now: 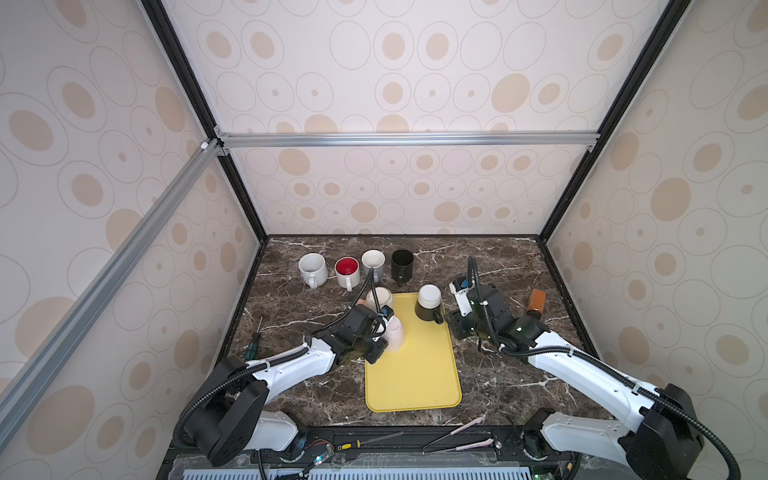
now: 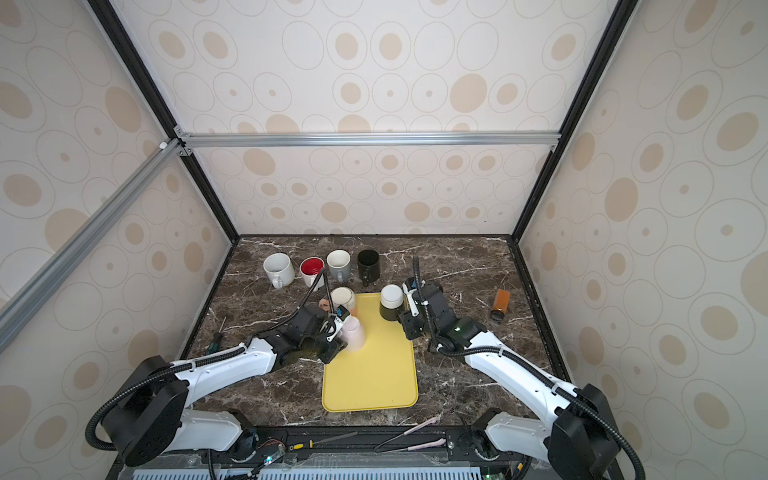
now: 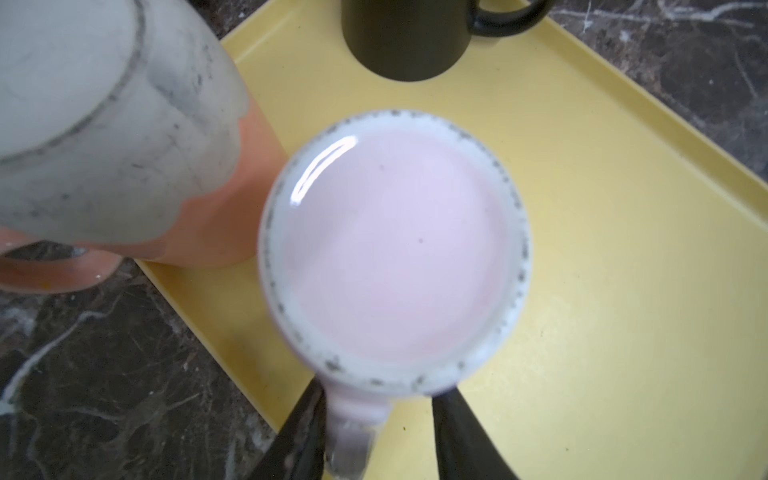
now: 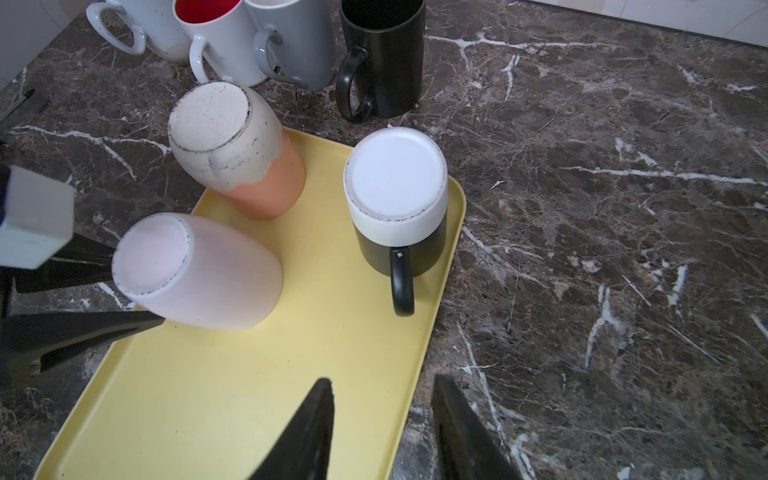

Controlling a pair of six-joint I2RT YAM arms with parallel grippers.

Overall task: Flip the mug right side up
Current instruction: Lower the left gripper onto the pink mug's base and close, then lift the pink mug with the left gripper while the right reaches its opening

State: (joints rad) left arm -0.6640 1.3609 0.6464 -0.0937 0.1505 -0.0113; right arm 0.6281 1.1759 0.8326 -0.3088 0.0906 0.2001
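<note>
pink mug (image 3: 395,249) inverted | handle (image 3: 353,432) between parted left fingers (image 3: 299,436), hidden overhead | right fingers (image 4: 307,428) apart

The pink mug (image 3: 395,249) stands inverted on the yellow tray (image 3: 602,291), base up. Its handle (image 3: 353,432) sits between the left gripper (image 3: 382,399) fingers (image 3: 299,436). One finger touches the handle and the other stands clear. An orange mug (image 3: 216,216), also base up, stands just beside it at the tray edge. A dark mug (image 3: 407,41) stands apart on the tray.
</note>
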